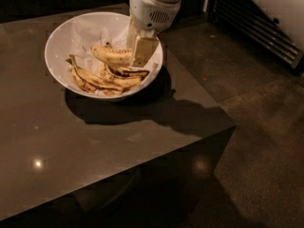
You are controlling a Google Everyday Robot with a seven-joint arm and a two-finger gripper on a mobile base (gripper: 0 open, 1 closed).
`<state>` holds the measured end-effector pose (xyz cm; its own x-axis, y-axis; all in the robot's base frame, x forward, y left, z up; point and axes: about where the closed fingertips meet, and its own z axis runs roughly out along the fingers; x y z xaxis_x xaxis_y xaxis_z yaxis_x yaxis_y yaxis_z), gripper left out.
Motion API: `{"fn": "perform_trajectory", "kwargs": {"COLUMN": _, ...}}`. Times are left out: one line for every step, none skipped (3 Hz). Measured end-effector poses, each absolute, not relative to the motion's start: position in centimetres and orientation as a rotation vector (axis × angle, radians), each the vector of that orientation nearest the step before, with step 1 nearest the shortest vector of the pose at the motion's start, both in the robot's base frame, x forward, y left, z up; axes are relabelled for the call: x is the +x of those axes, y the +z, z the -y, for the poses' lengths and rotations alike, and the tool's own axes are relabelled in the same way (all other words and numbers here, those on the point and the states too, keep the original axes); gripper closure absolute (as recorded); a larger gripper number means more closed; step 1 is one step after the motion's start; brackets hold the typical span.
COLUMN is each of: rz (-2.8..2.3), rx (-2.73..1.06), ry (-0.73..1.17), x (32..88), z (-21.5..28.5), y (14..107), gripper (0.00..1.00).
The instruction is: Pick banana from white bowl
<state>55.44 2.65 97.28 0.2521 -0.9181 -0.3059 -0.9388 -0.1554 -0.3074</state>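
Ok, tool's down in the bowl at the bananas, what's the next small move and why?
Probably keep easing the tool up at the right end of the plump yellow banana, to lift it. The tool hangs inside the white bowl right at that end, the banana lies on top of the browner bananas, though a firm hold cannot be seen from here.
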Motion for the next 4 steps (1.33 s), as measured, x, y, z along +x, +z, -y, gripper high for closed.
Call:
{"fn": "perform_trajectory", "kwargs": {"rz": -1.716, "rx": -2.049, "ry": 0.077, "x": 51.4, "z": -0.8, "y": 97.2, "gripper": 1.00}}
{"fn": "perform_trajectory", "kwargs": {"rz": -1.728, "rx": -2.048, "ry": 0.075, "x": 50.9, "z": -0.3, "y": 96.9, "gripper": 1.00}}
{"fn": "perform_trajectory", "kwargs": {"rz": -1.703, "rx": -2.043, "ry": 0.062, "x": 49.7, "z": -0.6, "y": 98.6, "gripper": 1.00}}
{"fn": "perform_trajectory", "kwargs": {"rz": -1.743, "rx": -1.973, "ry": 0.061, "x": 45.3, "z": -0.3, "y": 100.2, "gripper": 1.00}}
